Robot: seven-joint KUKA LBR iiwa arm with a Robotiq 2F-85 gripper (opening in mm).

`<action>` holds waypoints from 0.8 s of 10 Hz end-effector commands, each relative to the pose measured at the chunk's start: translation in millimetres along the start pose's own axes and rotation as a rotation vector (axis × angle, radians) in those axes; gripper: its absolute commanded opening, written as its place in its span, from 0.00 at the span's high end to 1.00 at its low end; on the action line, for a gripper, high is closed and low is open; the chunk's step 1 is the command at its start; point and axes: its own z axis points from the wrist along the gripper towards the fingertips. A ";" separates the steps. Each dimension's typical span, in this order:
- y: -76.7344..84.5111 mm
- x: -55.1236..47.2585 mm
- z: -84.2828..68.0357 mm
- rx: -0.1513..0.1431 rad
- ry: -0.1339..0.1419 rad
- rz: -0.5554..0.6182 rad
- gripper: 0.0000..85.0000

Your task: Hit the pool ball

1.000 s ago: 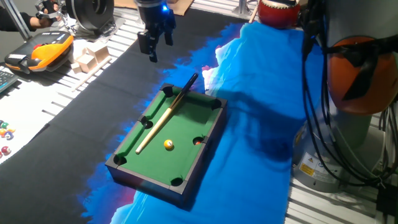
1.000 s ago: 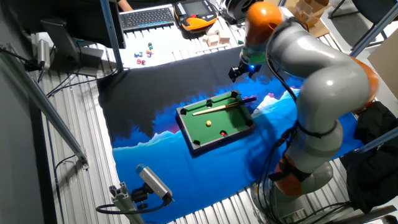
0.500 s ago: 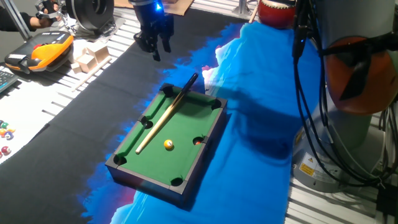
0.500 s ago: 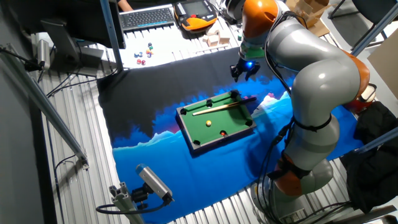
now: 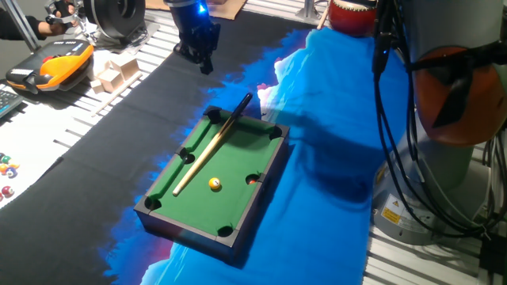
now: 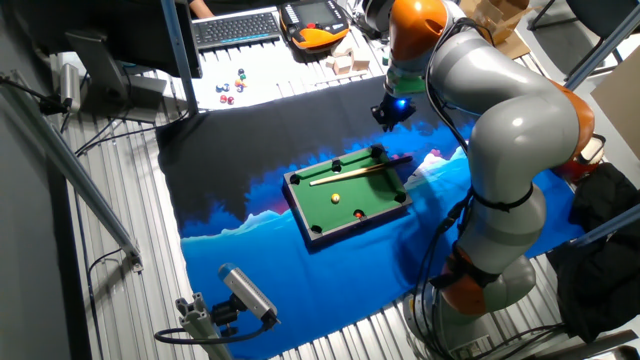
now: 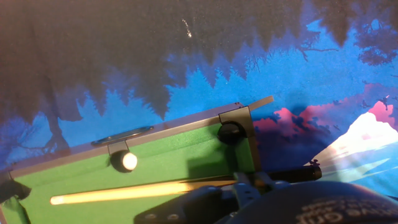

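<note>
The pool ball (image 5: 215, 184), tiny and glossy yellow, lies on the green felt of the mini pool table (image 5: 238, 162) near its front right side; it also shows in the other fixed view (image 6: 336, 197). A wooden cue (image 5: 210, 146) lies lengthwise on the felt, its dark butt over the far rim. My gripper (image 5: 202, 59) hangs above the black cloth, beyond the table's far end and well away from the ball. Its fingers overlap as seen here, but their gap is small. It holds nothing. The hand view shows the cue (image 7: 143, 191), not the ball.
A reddish ball (image 5: 253, 180) sits in the right side pocket. A pale ball (image 7: 129, 160) sits in a side pocket in the hand view. Wooden blocks (image 5: 111, 73), an orange pendant (image 5: 51, 63) and small coloured balls (image 5: 8, 170) lie at the left. The arm's base (image 5: 451, 119) stands right.
The gripper has hardly moved, and its fingers now look narrower than a second ago. Ball and cue have not moved.
</note>
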 end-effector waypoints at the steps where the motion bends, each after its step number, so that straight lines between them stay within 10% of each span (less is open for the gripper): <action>1: -0.1 0.1 0.0 0.000 0.000 0.000 1.00; 8: -0.3 0.3 0.0 -0.002 -0.008 0.020 1.00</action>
